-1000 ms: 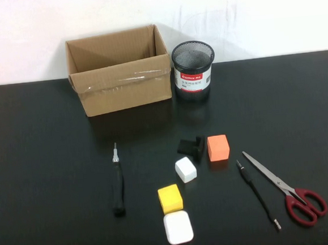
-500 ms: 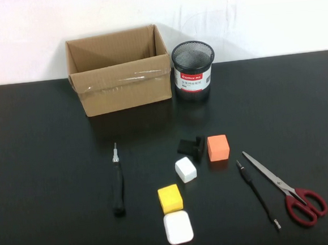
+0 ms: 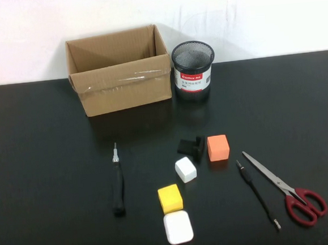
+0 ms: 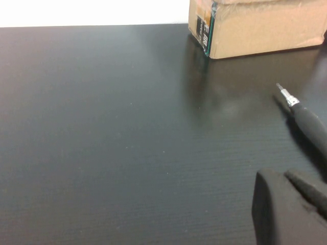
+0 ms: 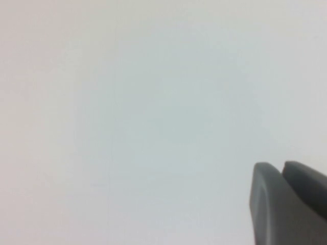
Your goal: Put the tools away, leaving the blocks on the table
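Note:
Three tools lie on the black table (image 3: 42, 166). The black-handled screwdriver (image 3: 118, 185) is left of centre, and the thin black probe (image 3: 258, 194) lies beside the red-handled scissors (image 3: 286, 189) at the right. Between them sit the blocks: an orange cube (image 3: 217, 147), a white cube (image 3: 185, 169), a yellow cube (image 3: 170, 198) and a flat white rounded square (image 3: 178, 227). Neither gripper shows in the high view. My left gripper (image 4: 278, 176) hangs shut and empty low over the table, well short of the screwdriver (image 4: 306, 120). My right gripper (image 5: 278, 168) is shut and empty, facing a plain white surface.
An open cardboard box (image 3: 120, 75) stands at the back of the table, with a black mesh pen cup (image 3: 193, 70) right beside it. A small black object (image 3: 191, 146) lies next to the orange cube. The box's corner (image 4: 209, 35) shows in the left wrist view.

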